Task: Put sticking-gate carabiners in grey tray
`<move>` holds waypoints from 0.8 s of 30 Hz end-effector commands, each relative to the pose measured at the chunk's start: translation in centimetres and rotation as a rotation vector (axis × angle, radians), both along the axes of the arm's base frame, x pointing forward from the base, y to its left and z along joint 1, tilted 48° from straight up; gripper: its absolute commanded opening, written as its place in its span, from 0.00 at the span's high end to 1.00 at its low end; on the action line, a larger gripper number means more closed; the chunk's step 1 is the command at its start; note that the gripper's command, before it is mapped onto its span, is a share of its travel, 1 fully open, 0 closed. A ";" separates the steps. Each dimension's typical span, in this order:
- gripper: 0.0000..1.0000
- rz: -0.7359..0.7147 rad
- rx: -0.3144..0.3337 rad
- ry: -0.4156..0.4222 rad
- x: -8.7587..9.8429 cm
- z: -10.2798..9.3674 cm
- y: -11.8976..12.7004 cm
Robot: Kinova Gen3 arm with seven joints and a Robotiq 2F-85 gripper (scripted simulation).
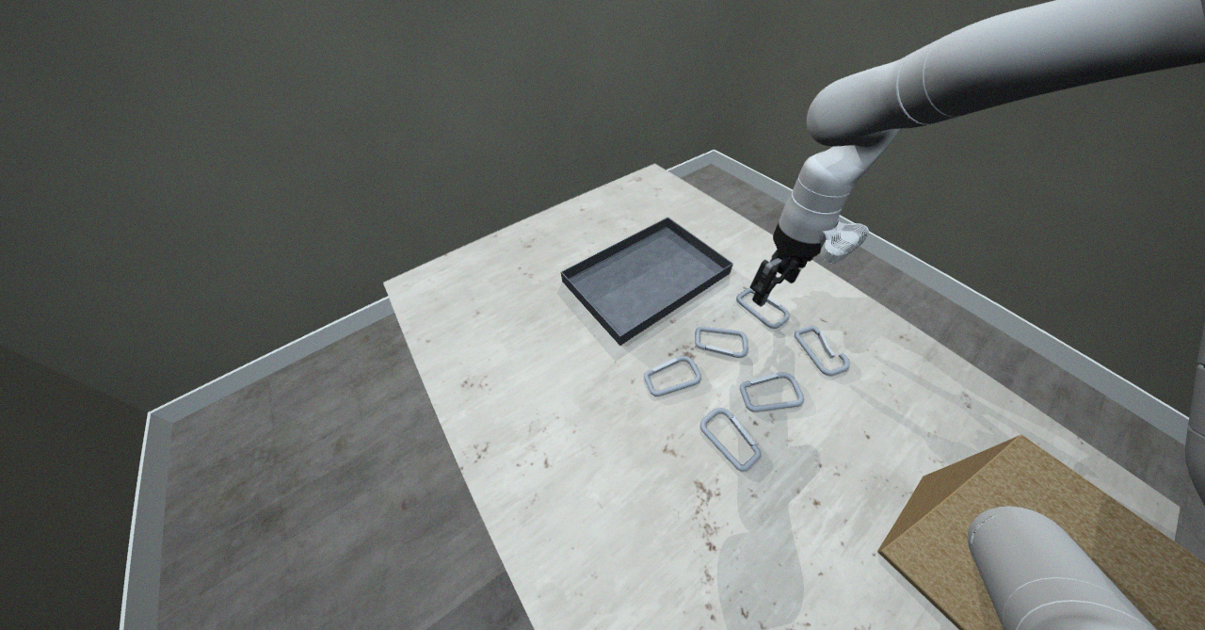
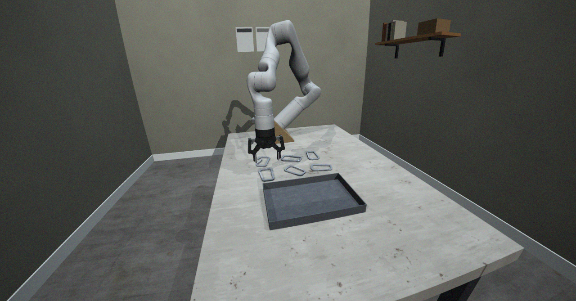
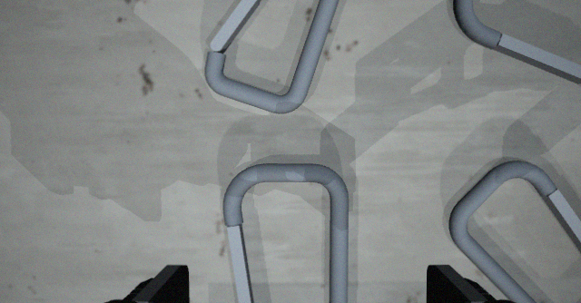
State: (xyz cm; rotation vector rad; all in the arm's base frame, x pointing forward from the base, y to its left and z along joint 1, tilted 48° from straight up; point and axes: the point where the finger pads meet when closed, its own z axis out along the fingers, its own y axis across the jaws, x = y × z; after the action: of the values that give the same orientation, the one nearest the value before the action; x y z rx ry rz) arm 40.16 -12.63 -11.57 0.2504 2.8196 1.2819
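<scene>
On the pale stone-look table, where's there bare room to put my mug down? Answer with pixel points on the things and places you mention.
The pale stone-look table (image 1: 522, 356) (image 2: 394, 235) has a wide bare patch between the shallow grey tray (image 1: 619, 341) (image 2: 318, 218) and the edge farthest from the arm. It's crowded on the tray's other side: six blue-grey metal carabiners, black open fingers above them.
</scene>
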 end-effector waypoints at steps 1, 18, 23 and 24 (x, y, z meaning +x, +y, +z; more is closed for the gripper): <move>0.00 -0.026 -0.028 -0.014 0.3 1.3 -2.8; 0.00 -0.021 -0.024 -0.012 0.3 1.2 -2.4; 0.00 -0.021 -0.024 -0.012 0.3 1.2 -2.4; 0.00 -0.021 -0.024 -0.012 0.3 1.2 -2.4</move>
State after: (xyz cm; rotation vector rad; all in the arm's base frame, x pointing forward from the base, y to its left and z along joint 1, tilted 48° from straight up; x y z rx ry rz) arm 40.42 -14.93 -10.43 0.2692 2.8127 1.2434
